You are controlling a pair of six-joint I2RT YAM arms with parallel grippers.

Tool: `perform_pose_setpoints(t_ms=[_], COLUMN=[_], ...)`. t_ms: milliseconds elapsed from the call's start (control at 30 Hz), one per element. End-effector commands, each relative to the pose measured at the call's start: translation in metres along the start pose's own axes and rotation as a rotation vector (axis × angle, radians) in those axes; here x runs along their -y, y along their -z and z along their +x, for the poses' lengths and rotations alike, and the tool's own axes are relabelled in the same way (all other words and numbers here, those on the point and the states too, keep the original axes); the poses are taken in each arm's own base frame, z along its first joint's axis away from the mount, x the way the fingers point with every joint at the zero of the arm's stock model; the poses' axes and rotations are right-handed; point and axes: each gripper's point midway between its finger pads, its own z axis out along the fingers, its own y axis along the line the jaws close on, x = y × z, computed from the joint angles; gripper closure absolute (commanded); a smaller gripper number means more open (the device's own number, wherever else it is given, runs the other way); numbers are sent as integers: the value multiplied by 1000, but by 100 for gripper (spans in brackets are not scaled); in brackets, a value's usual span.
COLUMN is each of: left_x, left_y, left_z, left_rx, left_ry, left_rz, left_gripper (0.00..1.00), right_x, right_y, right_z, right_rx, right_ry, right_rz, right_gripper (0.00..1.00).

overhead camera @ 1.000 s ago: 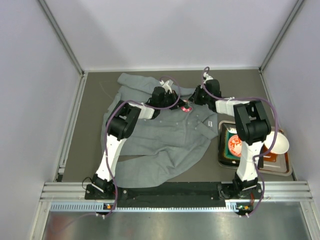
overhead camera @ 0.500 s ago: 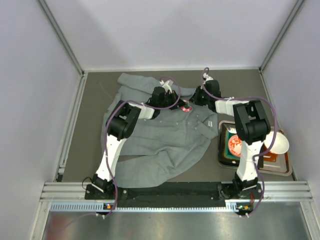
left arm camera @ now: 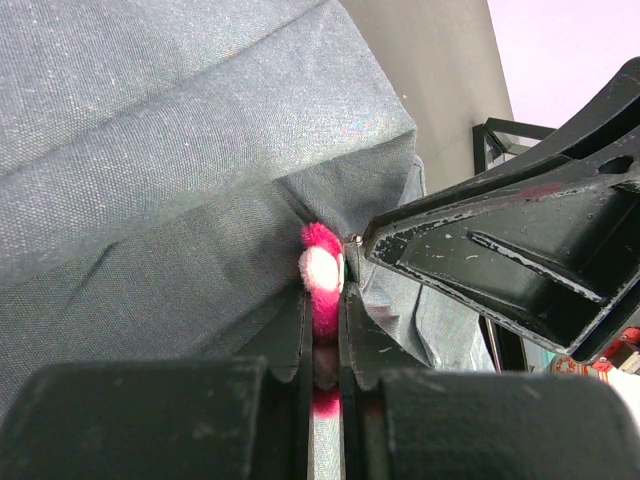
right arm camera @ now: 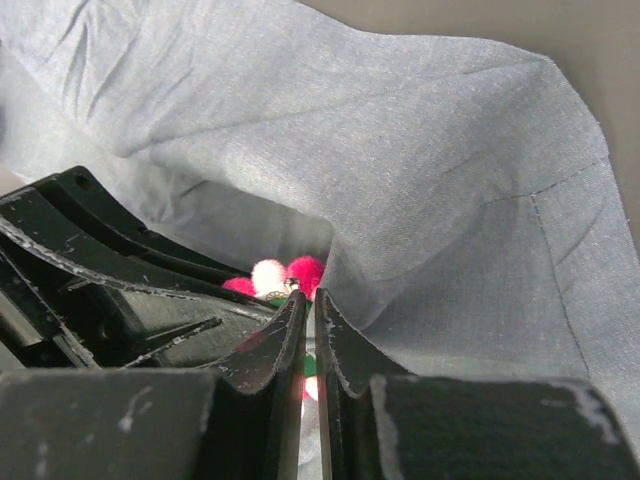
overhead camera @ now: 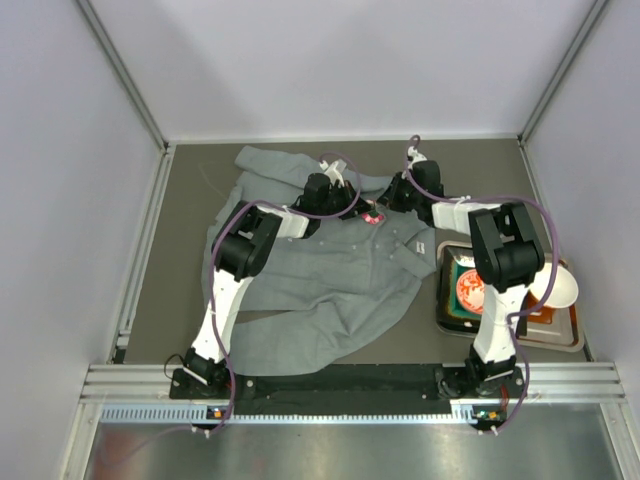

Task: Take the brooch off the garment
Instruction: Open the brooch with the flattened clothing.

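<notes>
From above, shows the brooch [overhead camera: 373, 216] as a pink speck on the rumpled grey garment [overhead camera: 330, 275], far centre of the tabletop [overhead camera: 190, 200], between both arms' tips. From the left wrist, reveals fuzzy magenta petals round a pale centre, clamped between the left fingers [left arm camera: 280, 372]. From the right wrist, finds the right fingers [right arm camera: 262, 352] nearly together, tips at the petals beneath a raised fold; cannot tell whether pinching anything.

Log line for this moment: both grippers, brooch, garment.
left gripper: shut on brooch | right gripper: shut, tip beside brooch, hold unclear | brooch: against garment fold
</notes>
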Motion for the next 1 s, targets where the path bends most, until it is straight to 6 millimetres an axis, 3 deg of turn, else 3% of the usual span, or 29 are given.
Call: perform_pose_setpoints(t_ms=[0, 467, 967], left_x=[-18, -18, -17], left_y=[-5, -4, -4], left_z=[21, 21, 21], left_rx=[-45, -43, -45], left_ry=[8, 8, 5], left_rz=[-44, -46, -44], left_gripper=[100, 100, 100], right_x=[-14, -10, 0], right_y=[4, -2, -4], right_z=[-17, 0, 3], right_rx=[50, 3, -12], right_ry=[-2, -42, -45], right_rz=[-57, -71, -31], right_gripper=[93, 96, 94])
